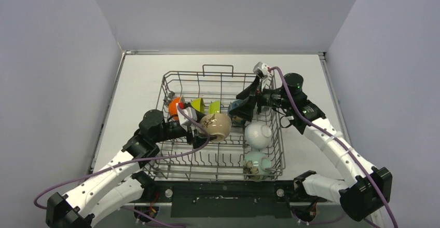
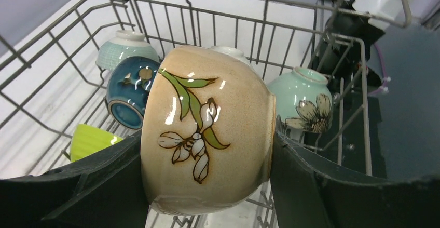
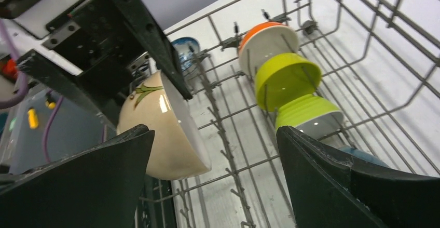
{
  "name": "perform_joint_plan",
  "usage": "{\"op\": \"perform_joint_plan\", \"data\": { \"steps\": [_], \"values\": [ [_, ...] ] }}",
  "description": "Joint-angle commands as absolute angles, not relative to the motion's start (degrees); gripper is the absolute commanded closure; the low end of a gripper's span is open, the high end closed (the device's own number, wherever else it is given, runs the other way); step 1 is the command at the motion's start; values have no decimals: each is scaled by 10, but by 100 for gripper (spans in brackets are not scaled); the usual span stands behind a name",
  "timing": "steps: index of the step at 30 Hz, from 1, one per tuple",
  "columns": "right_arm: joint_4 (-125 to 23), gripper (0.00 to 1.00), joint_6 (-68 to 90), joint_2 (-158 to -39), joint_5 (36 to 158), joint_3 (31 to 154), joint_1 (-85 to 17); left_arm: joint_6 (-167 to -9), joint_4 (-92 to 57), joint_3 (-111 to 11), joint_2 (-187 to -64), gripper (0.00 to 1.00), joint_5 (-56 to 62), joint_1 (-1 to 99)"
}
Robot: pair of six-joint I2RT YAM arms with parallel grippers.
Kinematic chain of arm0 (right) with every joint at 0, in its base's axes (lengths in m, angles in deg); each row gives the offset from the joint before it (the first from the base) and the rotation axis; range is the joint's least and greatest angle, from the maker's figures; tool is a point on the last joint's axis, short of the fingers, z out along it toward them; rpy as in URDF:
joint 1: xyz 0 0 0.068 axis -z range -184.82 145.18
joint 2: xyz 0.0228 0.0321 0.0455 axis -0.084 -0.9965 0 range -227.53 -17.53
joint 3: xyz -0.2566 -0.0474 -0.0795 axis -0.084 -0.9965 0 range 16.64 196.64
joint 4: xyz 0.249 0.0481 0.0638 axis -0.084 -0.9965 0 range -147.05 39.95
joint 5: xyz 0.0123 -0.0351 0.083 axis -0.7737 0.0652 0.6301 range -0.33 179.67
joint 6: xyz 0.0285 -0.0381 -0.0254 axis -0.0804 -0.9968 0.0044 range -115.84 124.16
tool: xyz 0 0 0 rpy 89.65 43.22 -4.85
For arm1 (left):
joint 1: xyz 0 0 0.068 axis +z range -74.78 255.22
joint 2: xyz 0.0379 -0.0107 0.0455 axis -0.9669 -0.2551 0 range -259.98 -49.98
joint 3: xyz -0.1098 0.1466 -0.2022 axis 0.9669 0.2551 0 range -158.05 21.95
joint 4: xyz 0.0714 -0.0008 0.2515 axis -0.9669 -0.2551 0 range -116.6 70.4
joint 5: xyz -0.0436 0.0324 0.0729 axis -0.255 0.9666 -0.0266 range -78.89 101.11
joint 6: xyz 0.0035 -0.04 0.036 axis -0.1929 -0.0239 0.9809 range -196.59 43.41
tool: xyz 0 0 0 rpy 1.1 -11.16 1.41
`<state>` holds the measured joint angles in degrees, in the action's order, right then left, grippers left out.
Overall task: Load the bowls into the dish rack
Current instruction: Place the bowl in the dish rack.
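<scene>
The dish rack (image 1: 171, 82) is a grey wire basket in the middle of the table. My left gripper (image 1: 211, 127) is shut on a beige bowl (image 2: 207, 129) with a painted flower, held on its side over the rack's middle tines. My right gripper (image 3: 214, 132) hangs open over the rack with nothing between its fingers, just above a dark blue bowl (image 1: 236, 109). Orange (image 1: 174, 105), yellow (image 1: 197, 104) and lime (image 1: 214, 106) bowls stand in a row at the rack's left. White (image 1: 258, 133) and pale green (image 1: 258, 163) bowls sit at its right.
Upright tines (image 3: 223, 134) and cross wires cover the rack floor below both grippers. The rack's wire walls (image 2: 67, 30) and handle loop (image 1: 218, 68) rise around them. A pale patterned bowl (image 2: 124, 49) stands behind the dark blue one. Bare white table (image 1: 135, 93) surrounds the rack.
</scene>
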<state>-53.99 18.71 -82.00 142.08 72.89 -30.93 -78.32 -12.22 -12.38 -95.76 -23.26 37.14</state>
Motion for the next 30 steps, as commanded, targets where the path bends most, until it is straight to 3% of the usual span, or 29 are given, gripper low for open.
{"op": "perform_joint_plan", "data": {
  "steps": [1,11,17,20,23,26,30],
  "values": [
    [-542,7,138,-827,1555,751,-309,-673,8,-116,-926,100,-309,366],
    [-636,3,49,-923,1591,816,-398,-545,-27,-124,-934,100,-373,361],
    [-635,19,54,-951,1630,824,-419,-536,-36,-128,-938,100,-373,358],
    [-669,33,28,-966,1639,835,-432,-534,-38,-128,-938,100,-367,358],
    [-737,57,-23,-983,1640,857,-438,-532,-39,-129,-937,100,-358,358],
    [-779,67,-57,-993,1646,871,-440,-530,-39,-127,-936,100,-348,358],
    [-804,94,-79,-1000,1647,881,-442,-529,-38,-126,-934,100,-327,358]
  ]
}}
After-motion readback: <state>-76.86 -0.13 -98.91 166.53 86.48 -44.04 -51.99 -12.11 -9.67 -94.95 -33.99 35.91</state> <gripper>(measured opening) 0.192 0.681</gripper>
